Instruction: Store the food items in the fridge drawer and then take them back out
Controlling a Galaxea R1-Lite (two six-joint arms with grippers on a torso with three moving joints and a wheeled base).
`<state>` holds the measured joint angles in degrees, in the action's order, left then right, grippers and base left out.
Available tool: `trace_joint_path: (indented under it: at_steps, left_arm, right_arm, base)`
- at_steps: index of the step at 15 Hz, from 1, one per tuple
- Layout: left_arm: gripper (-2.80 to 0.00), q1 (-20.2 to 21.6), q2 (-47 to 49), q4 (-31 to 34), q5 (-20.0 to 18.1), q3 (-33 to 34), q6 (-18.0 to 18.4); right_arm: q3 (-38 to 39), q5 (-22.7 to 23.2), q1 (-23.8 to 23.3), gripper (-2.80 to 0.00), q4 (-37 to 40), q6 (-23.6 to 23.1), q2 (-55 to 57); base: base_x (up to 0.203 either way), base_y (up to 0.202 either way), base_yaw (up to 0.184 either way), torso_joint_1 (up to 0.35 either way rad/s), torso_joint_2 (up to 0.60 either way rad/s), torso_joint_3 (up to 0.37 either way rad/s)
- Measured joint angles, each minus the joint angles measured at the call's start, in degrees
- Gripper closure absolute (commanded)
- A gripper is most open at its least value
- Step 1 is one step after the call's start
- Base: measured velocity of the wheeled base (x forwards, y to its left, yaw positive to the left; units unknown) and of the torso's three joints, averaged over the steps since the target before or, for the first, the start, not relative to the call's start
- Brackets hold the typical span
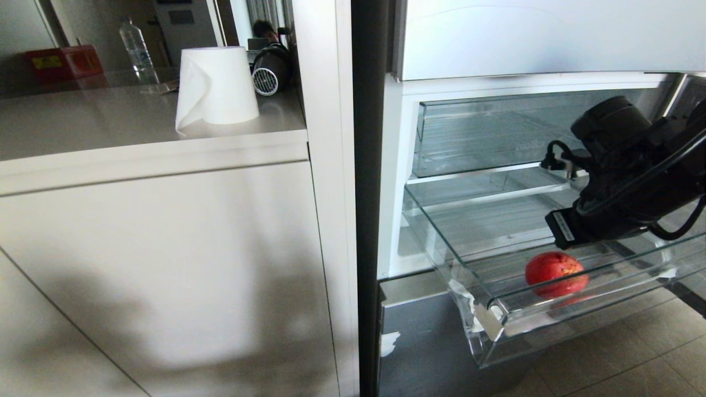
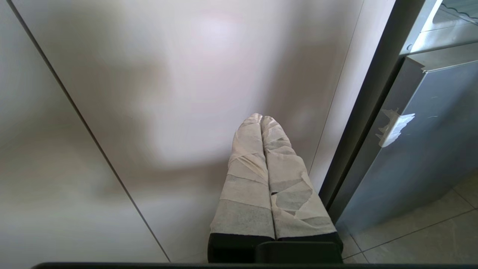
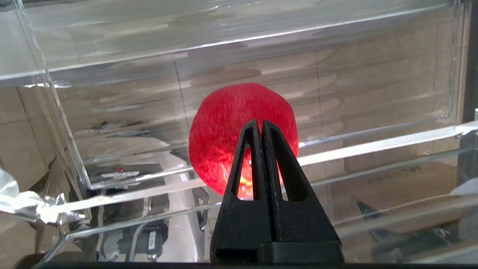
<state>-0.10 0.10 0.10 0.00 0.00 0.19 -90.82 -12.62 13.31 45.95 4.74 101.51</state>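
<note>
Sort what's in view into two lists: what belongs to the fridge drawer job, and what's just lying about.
Belongs to the job:
- red fruit, lying in the drawer
- clear fridge drawer, pulled out
- right end effector, shut, above the fruit

Just lying about:
- paper towel roll on the counter
- water bottle
- upper clear drawer
- left end effector, shut, parked by the cabinet

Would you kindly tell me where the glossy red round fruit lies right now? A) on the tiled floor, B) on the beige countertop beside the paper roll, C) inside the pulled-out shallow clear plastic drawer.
C: the glossy red round fruit rests inside the shallow clear plastic drawer, behind its front lip.
</note>
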Motion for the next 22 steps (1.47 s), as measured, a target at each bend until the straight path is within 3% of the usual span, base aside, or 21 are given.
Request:
trace_joint_path:
  at_steps: [11, 13, 17, 22]
  left_arm:
    - [0.00, 0.00, 0.00, 0.00, 0.00, 0.00, -0.01]
    - [0.00, 0.00, 0.00, 0.00, 0.00, 0.00, 0.01]
    - [0.00, 0.00, 0.00, 0.00, 0.02, 0.00, 0.02]
    - [0.00, 0.00, 0.00, 0.00, 0.02, 0.00, 0.02]
  right_arm:
    - [1.02, 0.01, 0.38, 0.00, 3.08, 0.22, 0.60]
    - [0.55, 0.55, 0.37, 0.00, 1.49, 0.99, 1.42]
    - [-1.75, 1.54, 0.41, 0.00, -8.77, 3.17, 2.21]
    - [-4.34, 1.31, 0.40, 0.00, -8.90, 3.15, -1.41]
  base:
    - [0.000, 0.000, 0.000, 0.000, 0.00, 0.000]
    - [0.000, 0.000, 0.000, 0.000, 0.00, 0.000]
    - [0.000, 0.000, 0.000, 0.000, 0.00, 0.000]
    - [0.000, 0.000, 0.000, 0.000, 0.00, 0.000]
